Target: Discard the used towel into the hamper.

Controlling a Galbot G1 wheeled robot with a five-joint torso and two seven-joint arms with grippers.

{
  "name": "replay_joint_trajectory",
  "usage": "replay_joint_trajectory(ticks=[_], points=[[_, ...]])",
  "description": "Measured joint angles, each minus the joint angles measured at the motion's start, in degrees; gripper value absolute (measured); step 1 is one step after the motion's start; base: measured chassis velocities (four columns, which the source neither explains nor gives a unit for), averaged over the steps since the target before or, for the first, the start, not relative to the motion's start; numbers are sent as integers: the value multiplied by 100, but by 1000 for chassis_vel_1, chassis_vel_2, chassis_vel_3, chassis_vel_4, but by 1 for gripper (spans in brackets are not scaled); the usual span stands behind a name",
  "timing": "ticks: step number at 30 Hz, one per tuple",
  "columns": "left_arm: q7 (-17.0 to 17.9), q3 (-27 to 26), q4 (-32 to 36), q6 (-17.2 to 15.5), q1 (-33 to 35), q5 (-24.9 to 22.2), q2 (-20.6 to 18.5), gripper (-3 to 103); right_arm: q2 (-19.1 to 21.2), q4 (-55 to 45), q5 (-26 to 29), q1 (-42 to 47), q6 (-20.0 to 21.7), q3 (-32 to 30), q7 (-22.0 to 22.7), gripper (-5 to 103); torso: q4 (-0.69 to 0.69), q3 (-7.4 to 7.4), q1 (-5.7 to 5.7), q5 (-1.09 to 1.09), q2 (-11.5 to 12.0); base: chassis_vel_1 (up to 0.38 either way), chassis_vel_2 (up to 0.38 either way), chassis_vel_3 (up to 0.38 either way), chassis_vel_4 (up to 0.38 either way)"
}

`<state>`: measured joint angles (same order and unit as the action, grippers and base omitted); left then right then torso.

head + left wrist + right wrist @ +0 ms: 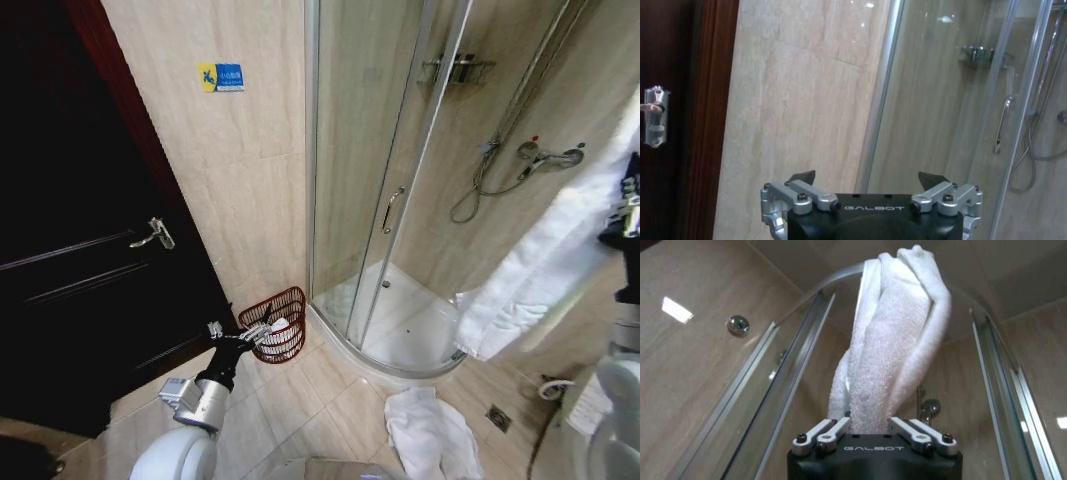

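The used towel, white and thick, hangs over the shower's top rail, held lower down by my right gripper at the far right, raised beside the shower. In the right wrist view the towel rises bunched from between the fingers of the right gripper, which is shut on it. The hamper, a dark reddish-brown wire basket, sits tilted on the floor against the wall, between the door and the shower. My left gripper is right in front of it. In the left wrist view the left gripper is open with nothing between its fingers.
A glass shower cabin with a curved white tray fills the middle. A dark wooden door stands at the left. Another white cloth lies crumpled on the tiled floor near a drain.
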<state>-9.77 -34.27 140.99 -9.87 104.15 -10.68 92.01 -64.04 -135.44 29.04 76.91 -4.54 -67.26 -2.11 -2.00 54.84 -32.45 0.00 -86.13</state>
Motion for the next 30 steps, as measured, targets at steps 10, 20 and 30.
replay_joint_trajectory(ticks=[10, 20, 30], points=[[0, 0, 0, 0, 0, 0, 0, 100, -434, -83, -399, 224, -163, 218, -35, 13, 0, 0, 0, -1, 0, 0, 0, 0, 0], [0, 0, 0, 0, 0, 0, 0, 100, -852, -158, -745, 372, -296, 445, -68, 13, 0, 0, 0, -1, 0, 0, 0, 0, 0], [0, 0, 0, 0, 0, 0, 0, 100, -1132, -35, -1042, 493, -544, 644, -91, 13, 0, 0, 0, -1, 0, 0, 0, 0, 0]])
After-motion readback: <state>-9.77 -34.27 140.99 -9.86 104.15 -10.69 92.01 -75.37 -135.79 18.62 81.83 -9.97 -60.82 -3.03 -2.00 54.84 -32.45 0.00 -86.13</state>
